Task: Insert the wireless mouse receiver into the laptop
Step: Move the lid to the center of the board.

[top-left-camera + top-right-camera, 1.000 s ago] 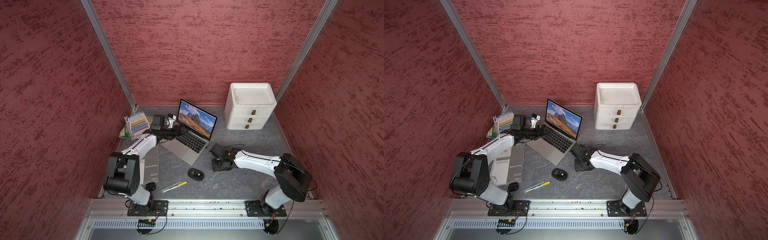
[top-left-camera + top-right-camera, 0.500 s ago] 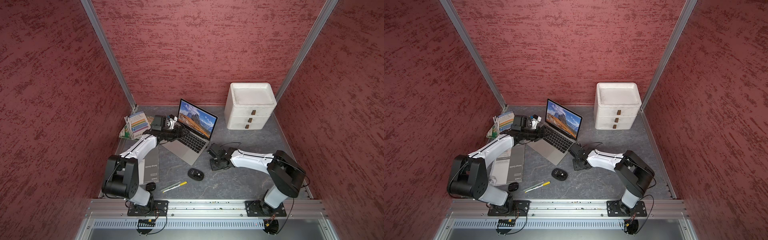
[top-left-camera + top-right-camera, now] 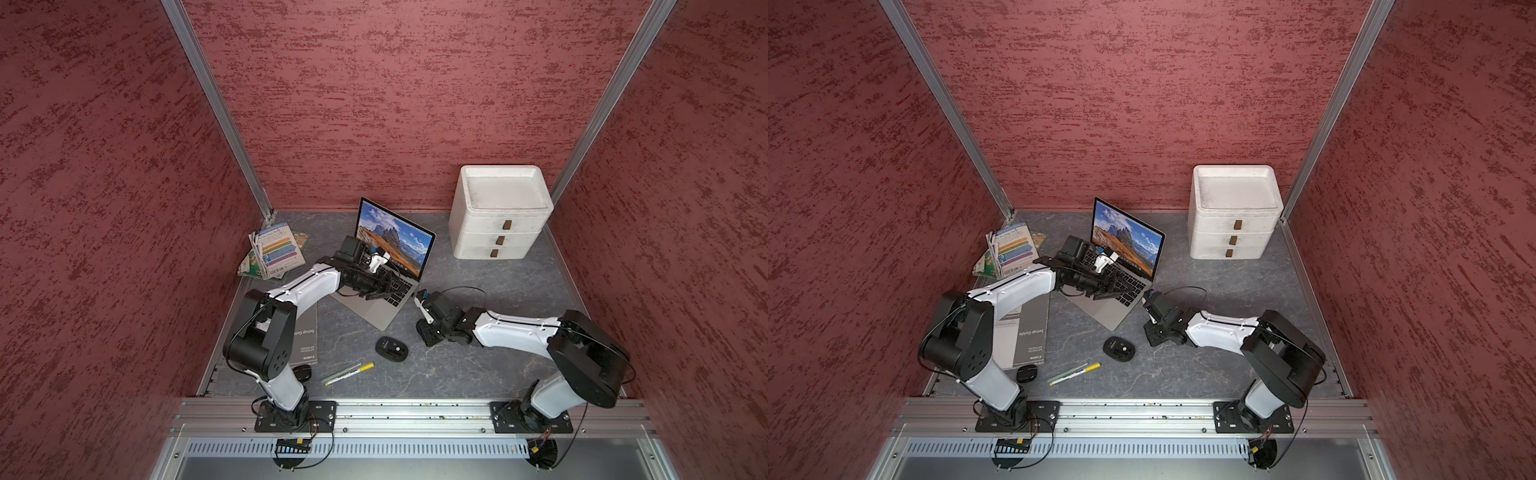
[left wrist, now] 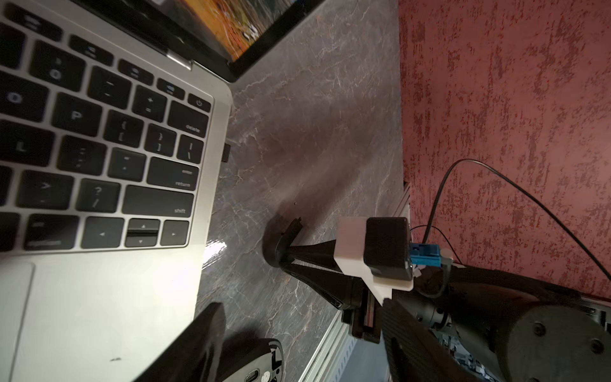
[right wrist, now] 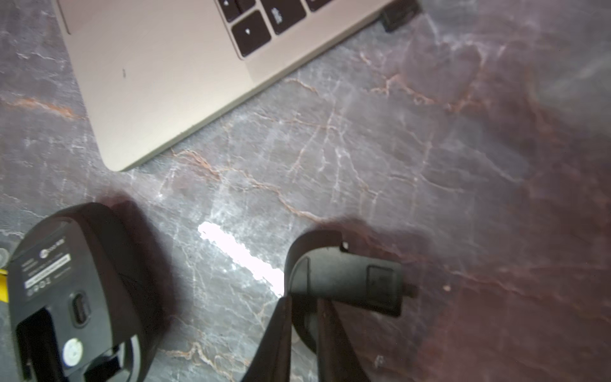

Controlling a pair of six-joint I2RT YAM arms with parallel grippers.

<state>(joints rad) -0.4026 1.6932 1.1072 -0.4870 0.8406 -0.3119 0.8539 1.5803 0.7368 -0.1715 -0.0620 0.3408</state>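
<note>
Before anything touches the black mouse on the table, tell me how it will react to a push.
The mouse lies underside up on its rounded back, so a push would probably rock or spin it rather than slide it straight. Its hard shell on the polished table may skid easily. With its battery bay open, it is likely light.

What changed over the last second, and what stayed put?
The right gripper closed onto the black cover piece on the table, edging toward the mouse. The left gripper, open, slid farther across the laptop keyboard. Laptop and mouse stayed put.
</note>
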